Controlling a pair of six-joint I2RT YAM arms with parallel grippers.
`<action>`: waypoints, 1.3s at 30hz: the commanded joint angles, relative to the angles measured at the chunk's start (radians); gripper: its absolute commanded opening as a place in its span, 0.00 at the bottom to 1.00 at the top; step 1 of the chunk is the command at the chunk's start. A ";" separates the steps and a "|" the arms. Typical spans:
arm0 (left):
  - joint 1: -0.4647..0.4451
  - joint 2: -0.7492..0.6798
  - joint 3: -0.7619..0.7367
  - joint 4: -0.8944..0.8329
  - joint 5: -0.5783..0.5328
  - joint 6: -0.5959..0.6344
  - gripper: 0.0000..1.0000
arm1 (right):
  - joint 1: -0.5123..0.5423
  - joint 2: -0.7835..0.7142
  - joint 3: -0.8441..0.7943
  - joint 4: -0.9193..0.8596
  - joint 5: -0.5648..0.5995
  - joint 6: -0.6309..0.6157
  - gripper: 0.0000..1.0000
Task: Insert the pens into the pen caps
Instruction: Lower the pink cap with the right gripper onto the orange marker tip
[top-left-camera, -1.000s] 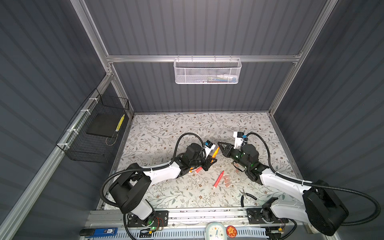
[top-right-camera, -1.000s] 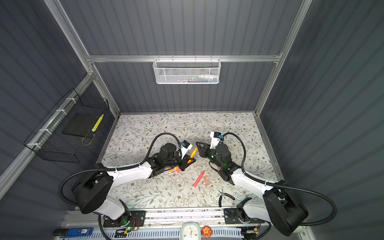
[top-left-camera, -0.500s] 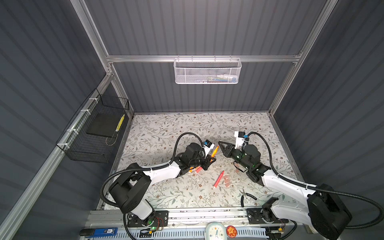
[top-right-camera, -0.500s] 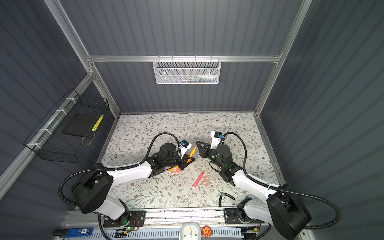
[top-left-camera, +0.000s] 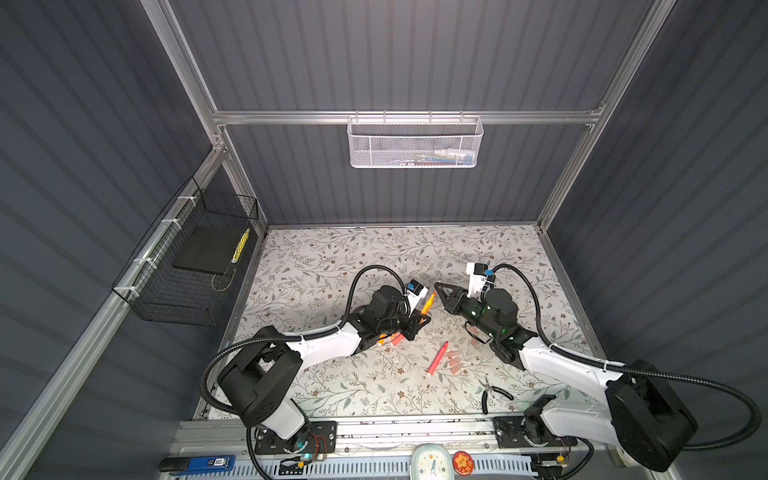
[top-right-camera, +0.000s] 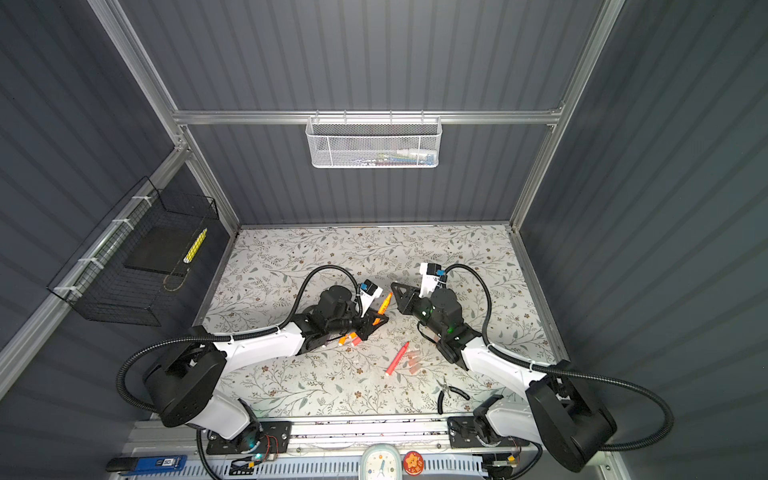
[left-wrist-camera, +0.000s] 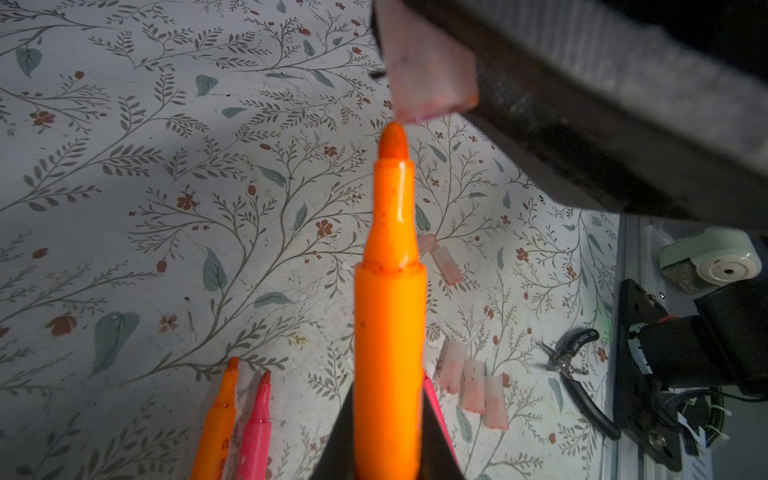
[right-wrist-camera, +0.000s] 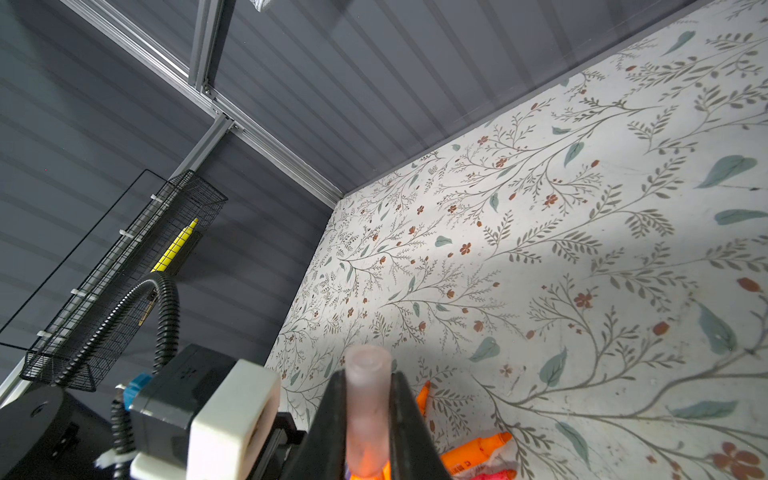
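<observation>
While both my jaws are clamped, pen tip sits at cap mouth.
My left gripper (left-wrist-camera: 388, 419) pinches an orange pen (left-wrist-camera: 390, 316); my right gripper (right-wrist-camera: 368, 384) pinches a pale-pink cap (right-wrist-camera: 368, 399), its opening just at the pen's tip, above the floral table (top-left-camera: 332, 266). Several pens (left-wrist-camera: 220, 415) and five loose caps (left-wrist-camera: 473, 382) lie on it, a red pen (top-left-camera: 437, 357) beside three of those caps.

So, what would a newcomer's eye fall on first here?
The orange pen in the left gripper, above the middle of the table, its tip almost at the mouth of the pen cap in the right gripper. A pink-red pen and loose caps lie nearer the front.
</observation>
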 joint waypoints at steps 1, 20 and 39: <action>0.000 -0.011 0.000 0.016 0.019 0.005 0.00 | 0.006 -0.004 0.007 -0.005 0.001 -0.005 0.00; 0.001 -0.004 0.005 0.014 0.025 0.002 0.00 | 0.007 0.003 0.027 -0.042 0.023 0.005 0.00; 0.062 -0.054 -0.083 0.168 0.080 -0.116 0.00 | 0.050 0.042 -0.033 0.089 -0.023 0.052 0.00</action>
